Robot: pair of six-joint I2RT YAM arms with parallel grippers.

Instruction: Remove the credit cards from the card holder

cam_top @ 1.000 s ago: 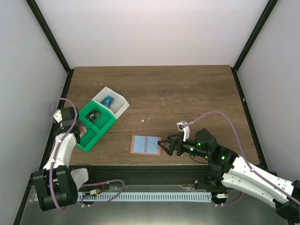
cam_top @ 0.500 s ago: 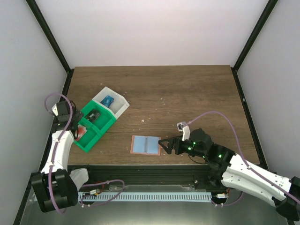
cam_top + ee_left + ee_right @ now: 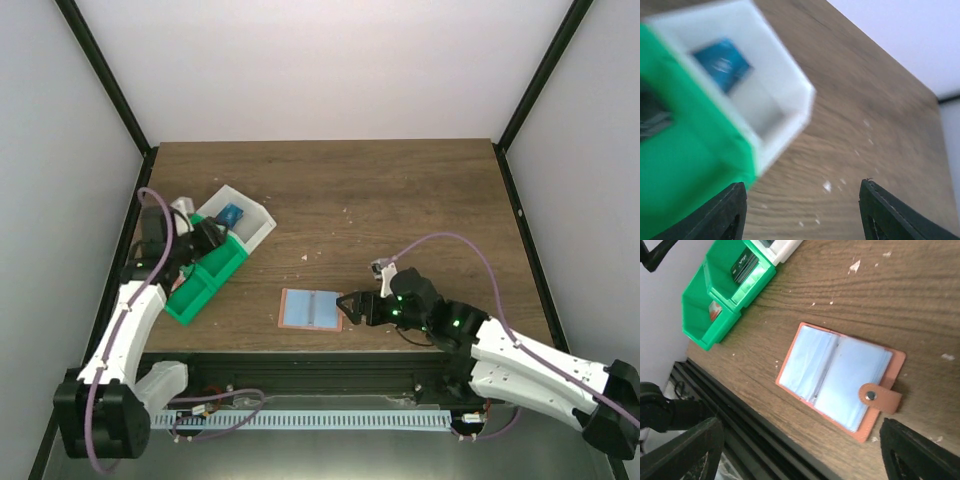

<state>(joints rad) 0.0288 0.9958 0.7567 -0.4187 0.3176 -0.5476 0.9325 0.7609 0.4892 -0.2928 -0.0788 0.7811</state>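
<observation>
The card holder (image 3: 310, 308) lies open and flat near the table's front edge, its light blue panels (image 3: 840, 377) edged in salmon and its snap tab (image 3: 879, 398) on the right. My right gripper (image 3: 350, 305) hovers just beside that tab, open (image 3: 800, 455), holding nothing. A blue credit card (image 3: 722, 62) rests in the white tray (image 3: 255, 228). A dark card (image 3: 744, 266) and a red and white one (image 3: 715, 310) sit in the green tray (image 3: 700, 315). My left gripper (image 3: 212, 238) hangs above the trays, open (image 3: 800, 210) and empty.
The green tray (image 3: 195, 285) and white tray stand joined at the left of the wooden table. A black rail (image 3: 740, 410) runs along the front edge right below the card holder. Small white specks (image 3: 827, 186) dot the wood.
My left arm has swung from the left of the green tray to above the trays, and its jaws have opened. The right gripper has crept left toward the card holder's tab.
</observation>
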